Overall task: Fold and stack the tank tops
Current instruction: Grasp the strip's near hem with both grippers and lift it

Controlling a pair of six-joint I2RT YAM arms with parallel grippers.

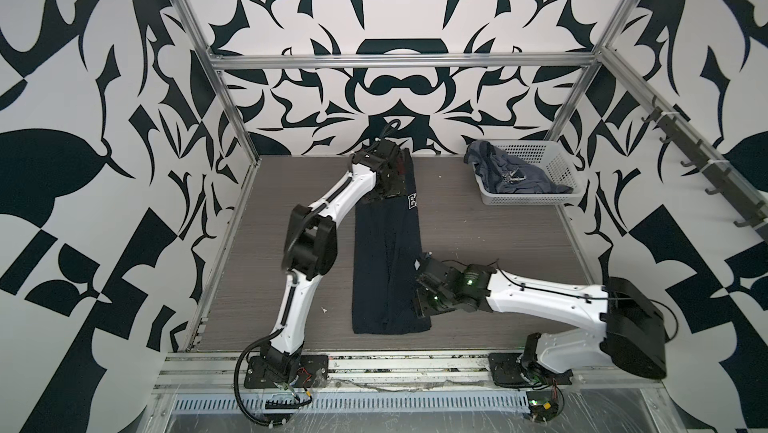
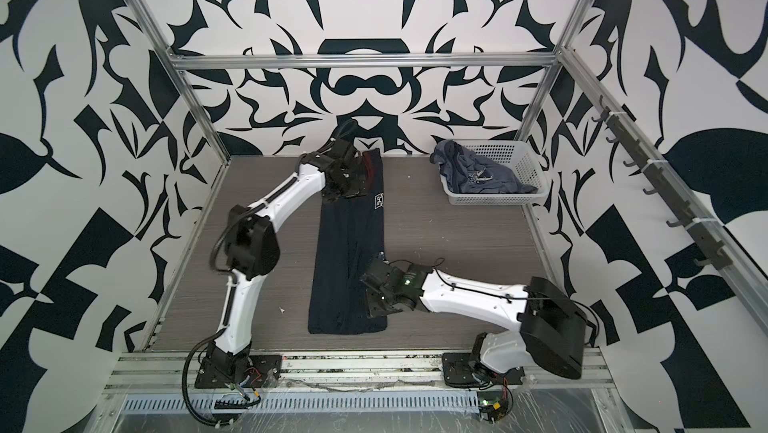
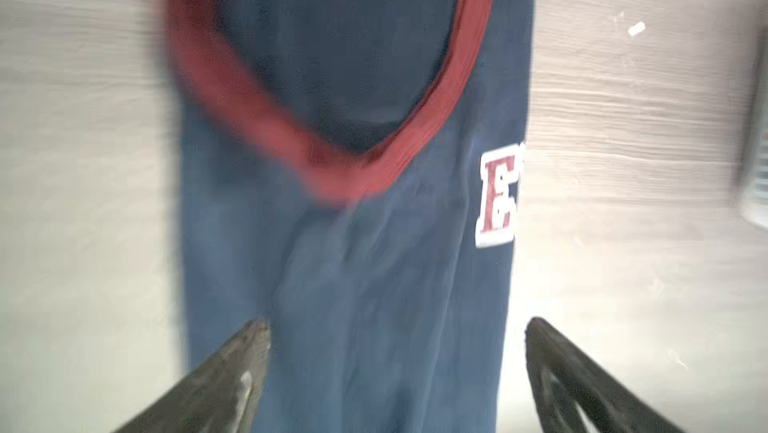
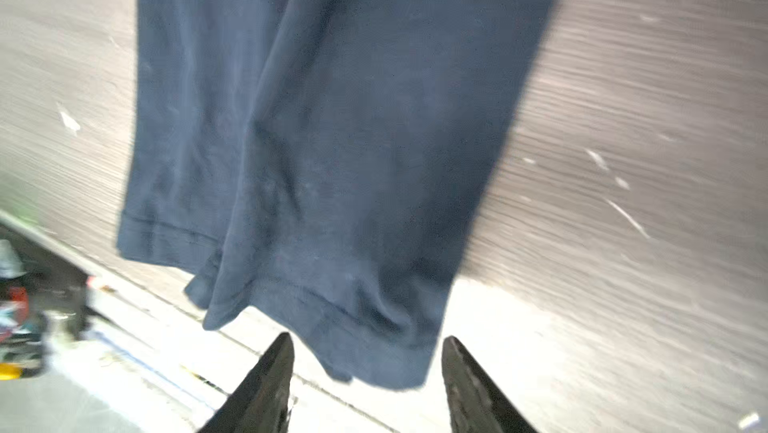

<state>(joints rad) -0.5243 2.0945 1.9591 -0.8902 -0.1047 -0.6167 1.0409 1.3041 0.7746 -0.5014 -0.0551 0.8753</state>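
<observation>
The left arm (image 1: 332, 198) is reaching far forward with its elbow raised and its wrist bending downward. The left pincer (image 3: 397, 327) is pointing down, its jaws standing wide apart. The right arm (image 1: 540, 298) is stretching low, in toward the middle. The right pincer (image 4: 369, 339) is holding its jaws partly apart, with a clear gap between the tips.

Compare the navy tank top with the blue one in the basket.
Pose: the navy top lies flat, folded into a long strip; the blue top is crumpled.
Place: the navy top is on the table; the blue top sits in the basket, partly over its rim.
Colour: the navy top is darker, with red trim; the blue top is paler.
Both are blue cloth.
</observation>
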